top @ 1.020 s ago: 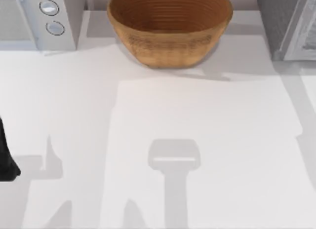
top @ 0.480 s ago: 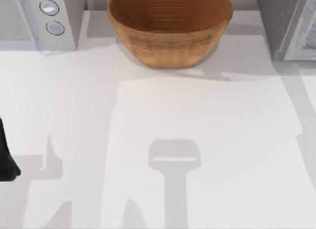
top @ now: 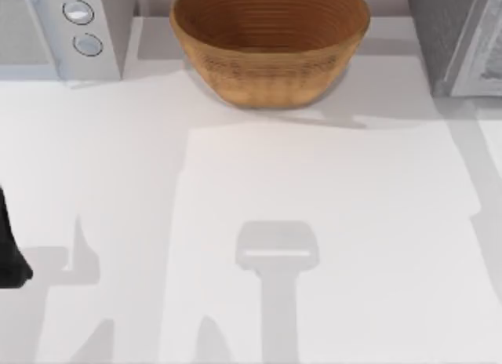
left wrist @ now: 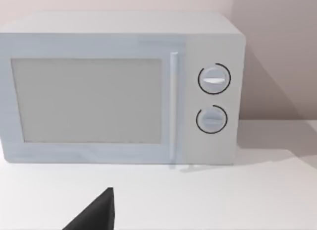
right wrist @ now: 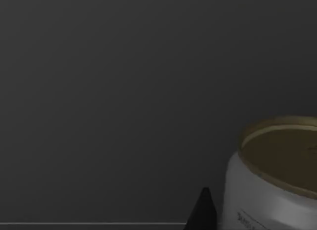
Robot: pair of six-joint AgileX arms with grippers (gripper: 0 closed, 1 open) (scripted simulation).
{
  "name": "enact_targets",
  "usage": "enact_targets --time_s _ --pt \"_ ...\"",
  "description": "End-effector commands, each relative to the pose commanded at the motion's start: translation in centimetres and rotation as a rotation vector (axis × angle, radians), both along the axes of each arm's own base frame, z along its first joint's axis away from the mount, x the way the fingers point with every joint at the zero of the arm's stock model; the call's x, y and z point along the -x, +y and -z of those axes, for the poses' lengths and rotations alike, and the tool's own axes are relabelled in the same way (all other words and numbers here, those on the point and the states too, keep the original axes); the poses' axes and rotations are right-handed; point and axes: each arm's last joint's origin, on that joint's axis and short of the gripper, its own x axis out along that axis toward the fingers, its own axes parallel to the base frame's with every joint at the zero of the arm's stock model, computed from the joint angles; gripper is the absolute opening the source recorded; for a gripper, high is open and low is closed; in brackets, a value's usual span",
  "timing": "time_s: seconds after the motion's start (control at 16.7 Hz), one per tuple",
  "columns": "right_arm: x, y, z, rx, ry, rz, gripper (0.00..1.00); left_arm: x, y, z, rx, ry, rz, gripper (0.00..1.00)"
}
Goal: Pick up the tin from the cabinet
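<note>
Nothing moved across the last second on the counter (top: 329, 223): basket (top: 271, 42) at the back edge, microwave (top: 55, 27) in the back left corner. Left gripper (left wrist: 94, 212) parked near the left edge, facing the microwave; spread or pressed together, cannot tell. Tin (right wrist: 277, 180), white-walled with a gold top, upright inside the dark cabinet (top: 455, 34) at the back right corner. Right gripper (right wrist: 202, 212) just beside the tin; touching or apart, cannot tell, nor its claw state. Probably a pause mid-reach: tin apparently not yet gripped, closing and lifting still ahead.
</note>
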Motion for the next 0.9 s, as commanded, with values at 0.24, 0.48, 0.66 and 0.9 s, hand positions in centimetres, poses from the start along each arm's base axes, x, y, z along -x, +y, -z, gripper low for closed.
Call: enact_targets --time_s 0.24,0.48,0.66,0.9 --pt "0.6 0.2 -0.4 -0.001 -0.001 -0.004 0.0 0.0 0.0 0.0 0.0 0.0 0.0 1.0" --pt "5.7 0.7 -2.8 -0.001 -0.001 -0.011 0.0 0.0 0.0 0.0 0.0 0.0 0.0 1.0" --pt "11.7 0.6 -4.9 -0.002 -0.006 -0.007 0.0 0.0 0.0 0.0 0.0 0.0 0.0 1.0" --pt "17.5 0.3 -6.0 -0.002 -0.004 -0.003 0.0 0.0 0.0 0.0 0.0 0.0 0.0 1.0"
